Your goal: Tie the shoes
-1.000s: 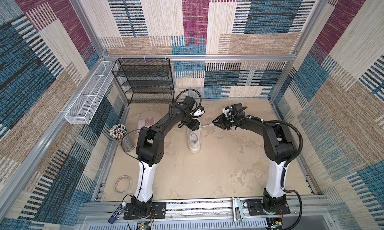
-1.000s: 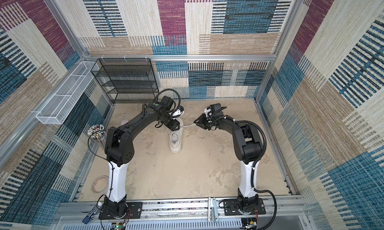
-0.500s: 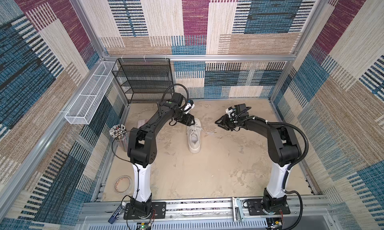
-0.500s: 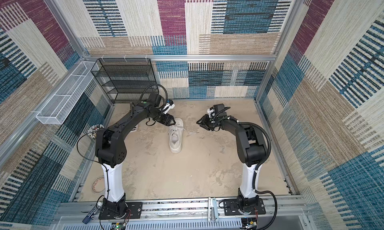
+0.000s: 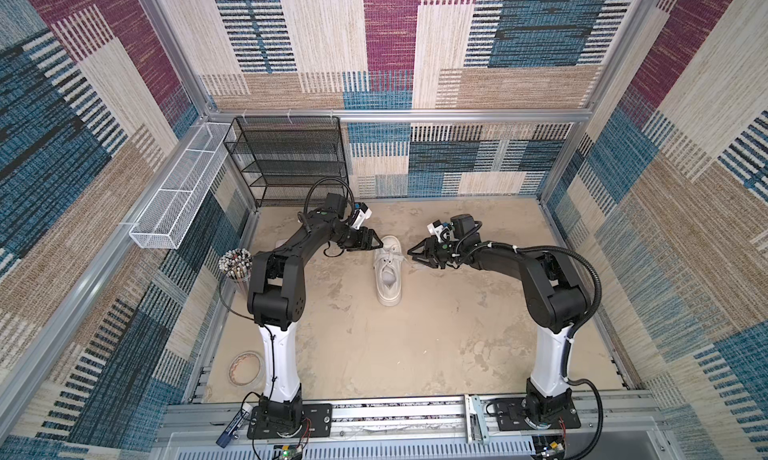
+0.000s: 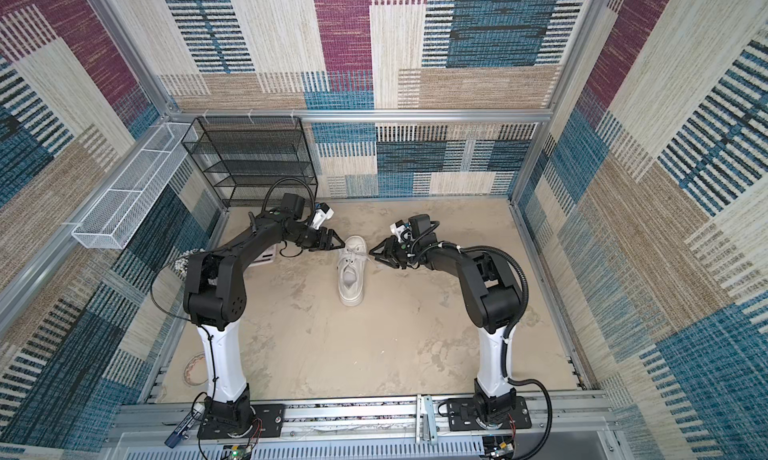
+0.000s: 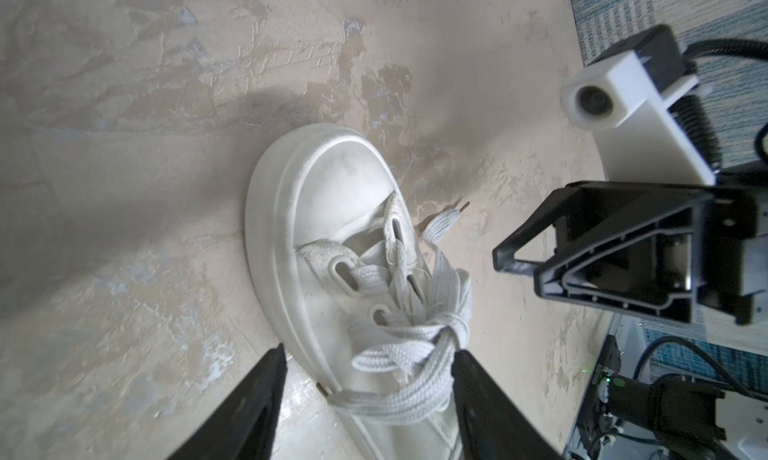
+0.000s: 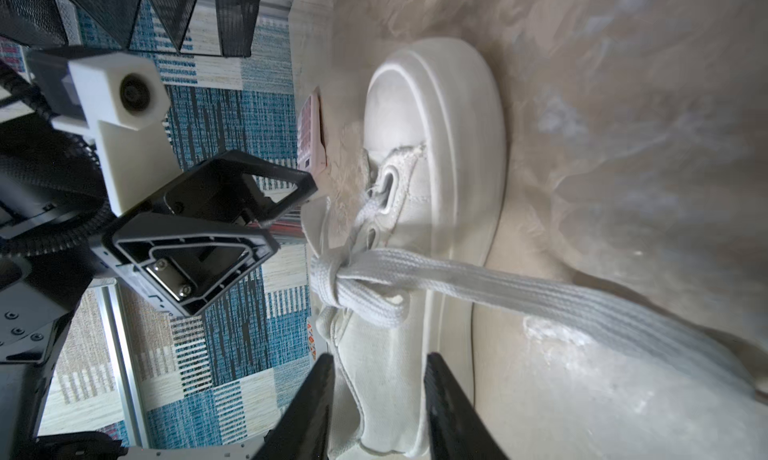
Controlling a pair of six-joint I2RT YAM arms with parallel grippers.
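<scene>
Flanking one laced white sneaker [image 5: 388, 276]: two claws, left claw [image 5: 377, 242] and right claw [image 5: 412, 254], both parted, empty.

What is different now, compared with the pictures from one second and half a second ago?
The left gripper has drawn back from above the white sneaker to its left side. The right gripper has come closer to the sneaker's right side. Both stand open now, holding nothing; the laces lie knotted on the sneaker. The sneaker has stayed in place.
</scene>
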